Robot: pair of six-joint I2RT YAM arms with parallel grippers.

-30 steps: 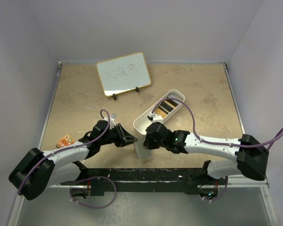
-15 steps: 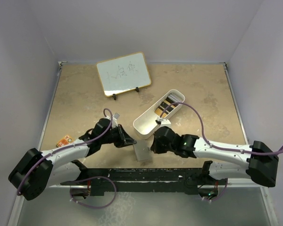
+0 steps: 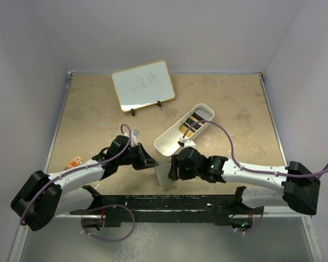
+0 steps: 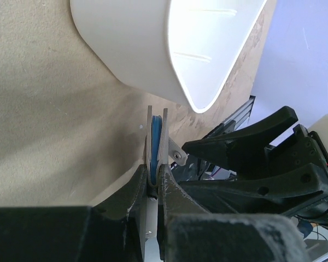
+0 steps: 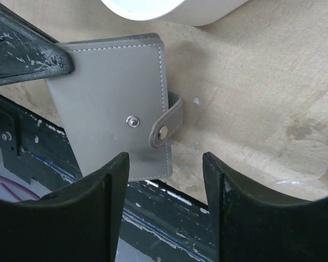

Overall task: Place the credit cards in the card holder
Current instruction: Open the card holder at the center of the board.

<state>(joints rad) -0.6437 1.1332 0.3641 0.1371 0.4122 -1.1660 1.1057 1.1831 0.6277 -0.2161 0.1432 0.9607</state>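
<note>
The card holder [image 3: 165,174], a grey fold-over wallet, stands at the table's near edge between the two arms. My left gripper [image 3: 151,162] is shut on its edge; in the left wrist view the left gripper [image 4: 156,174] pinches both grey flaps, and the card holder [image 4: 154,143] shows blue between them. In the right wrist view the card holder [image 5: 109,98] shows its flat side, snap tab [image 5: 167,123] off its stud. My right gripper [image 5: 164,183] is open just short of it, holding nothing. The credit cards [image 3: 192,126], yellow-orange and black, lie in the white tray [image 3: 169,143].
A small whiteboard [image 3: 143,84] stands on its feet at the back. An orange patterned little board [image 3: 74,162] lies at the left by my left arm. The white tray [image 4: 153,49] sits just behind the card holder. The dark base rail [image 3: 169,204] runs along the near edge.
My left gripper has shut on the card holder's edge. My right gripper has let go of it, drawn back a little toward the near edge and opened.
</note>
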